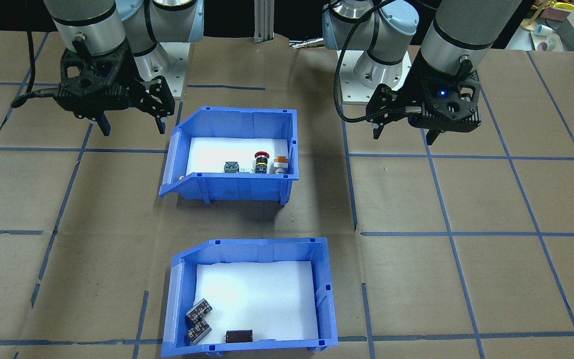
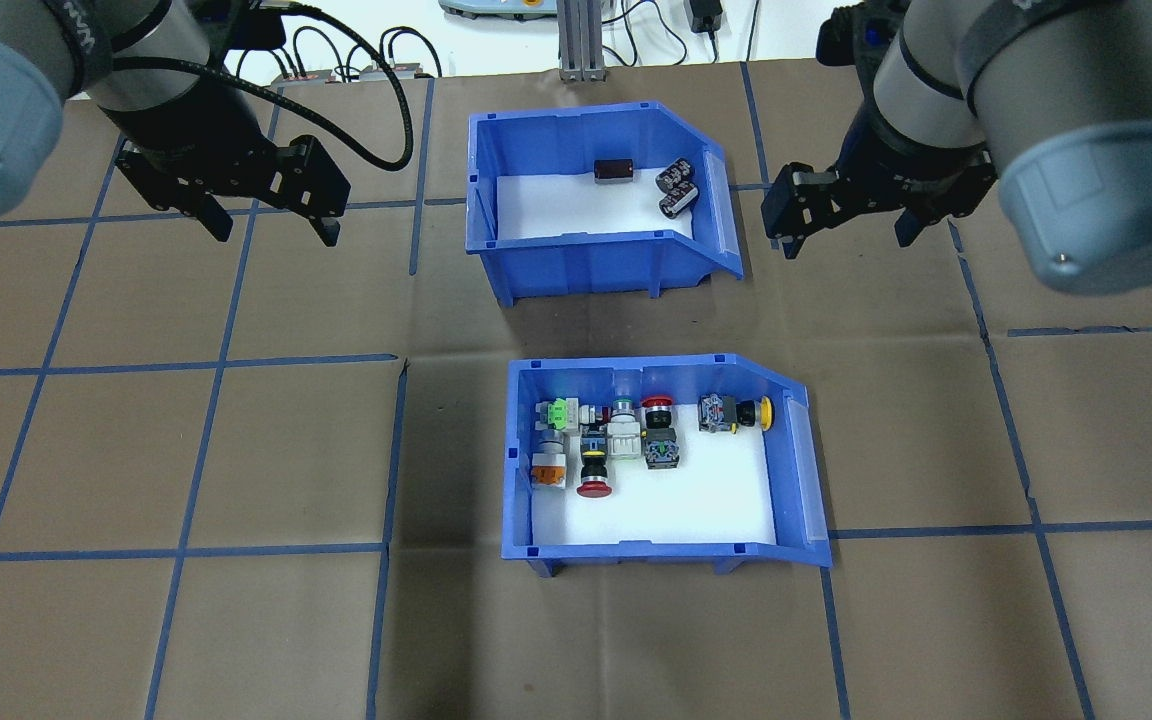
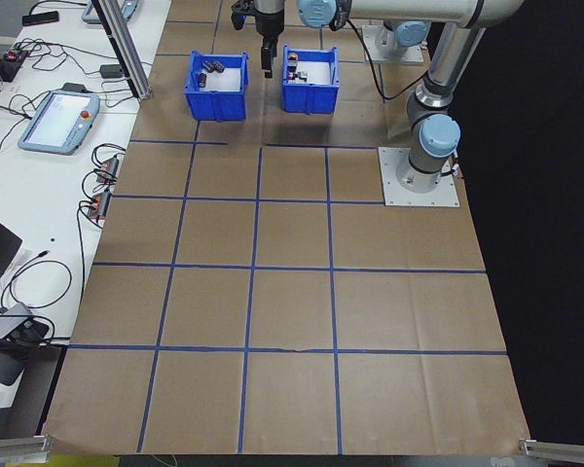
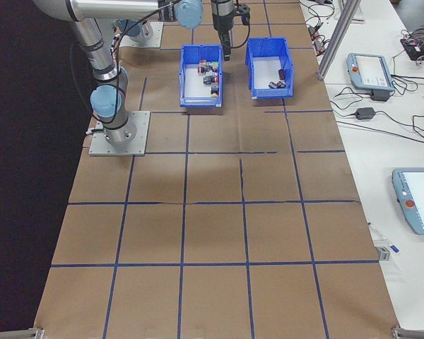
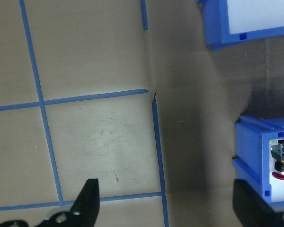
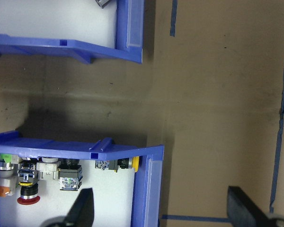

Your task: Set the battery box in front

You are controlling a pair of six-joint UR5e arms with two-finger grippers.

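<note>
The battery box [image 2: 586, 265] is a blue bin with a white floor pad and dark battery packs [image 2: 676, 188]. It stands on the far side of the table from the robot, and at the bottom of the front-facing view [image 1: 252, 247]. My left gripper [image 2: 274, 228] hangs open over the brown paper to its left, holding nothing. My right gripper [image 2: 846, 240] hangs open just off the push-button bin's slanted right side, also holding nothing. Both wrist views show spread fingers over bare paper and a corner of the battery box [image 5: 227, 33] [image 6: 61, 45].
A second blue bin [image 2: 656, 545] with colourful push-button switches [image 2: 596, 450] stands nearer the robot, directly in front of the battery box with a narrow gap between them. Brown paper with a blue tape grid [image 2: 226, 360] covers the table. Pendants and cables [image 4: 371, 70] lie past the far edge.
</note>
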